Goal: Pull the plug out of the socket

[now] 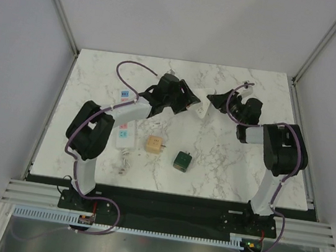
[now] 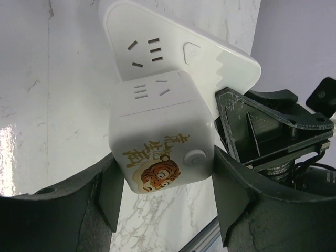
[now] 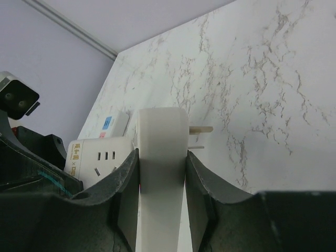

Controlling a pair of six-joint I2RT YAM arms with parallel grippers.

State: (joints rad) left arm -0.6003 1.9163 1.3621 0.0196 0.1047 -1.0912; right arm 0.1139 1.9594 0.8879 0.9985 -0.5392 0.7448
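Marble table (image 1: 231, 166), cube plug (image 2: 163, 136) against socket (image 2: 210, 52)

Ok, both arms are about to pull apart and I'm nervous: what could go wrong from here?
The left pincer grips the tiger-print cube plug by its smooth rounded sides, so it may slide off rather than unplug it. The right pincer pinches the flat white socket across its thin body. A crooked pull could twist it loose.

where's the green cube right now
In the top view the green cube sits on the table near its front edge, just right of the tan cube.
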